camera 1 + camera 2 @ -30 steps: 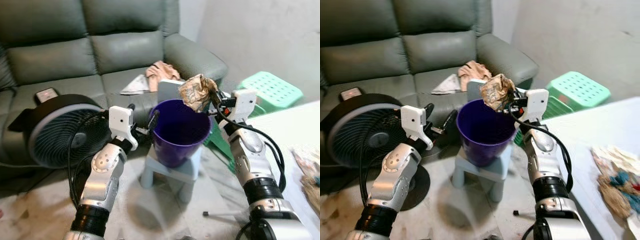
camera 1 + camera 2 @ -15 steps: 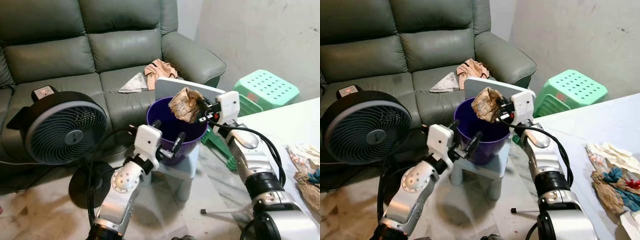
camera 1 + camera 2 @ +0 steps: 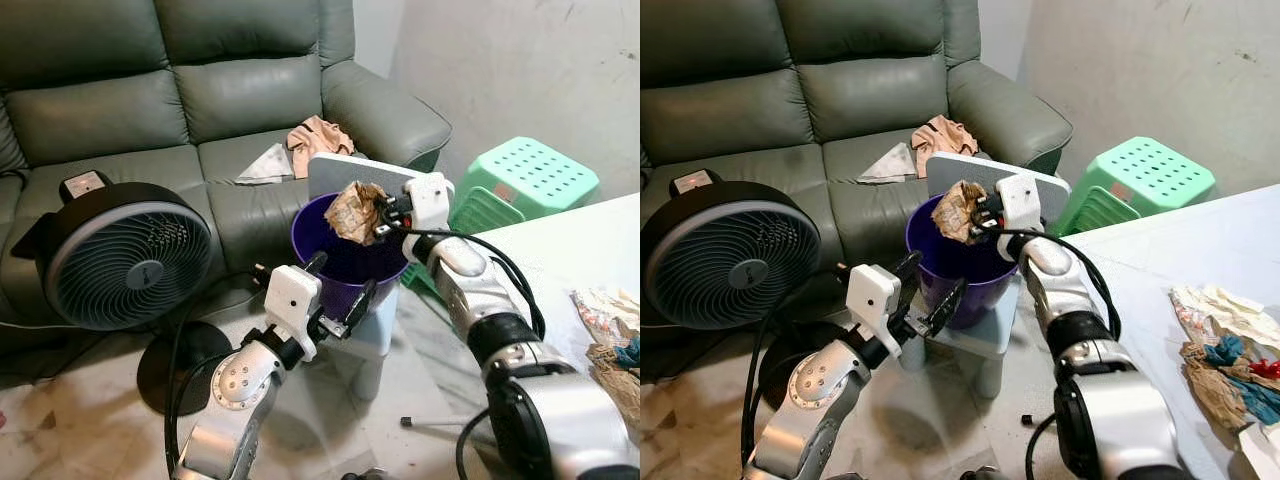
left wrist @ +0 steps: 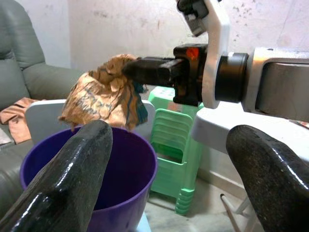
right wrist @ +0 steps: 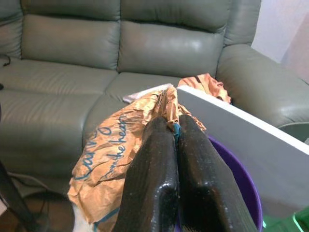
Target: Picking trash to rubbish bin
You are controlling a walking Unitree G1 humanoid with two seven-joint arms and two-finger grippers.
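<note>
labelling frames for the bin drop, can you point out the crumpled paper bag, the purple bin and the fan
crumpled paper bag [image 3: 356,211], left eye view, middle of the crumpled brown paper.
purple bin [image 3: 303,236], left eye view, near left rim.
fan [image 3: 127,265], left eye view, centre hub of the front grille.

Grey-green sofa [image 3: 200,90], pale wall [image 3: 520,60], mottled floor [image 3: 80,430].

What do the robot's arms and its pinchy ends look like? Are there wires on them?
Both arms are shiny silver with black rings at the joints, and black cables loop along them. Each wrist carries a flat white plate. The left end effector and the right end effector each have two long, glossy black fingers, rounded at the tips. A small red spot sits near the right wrist.
</note>
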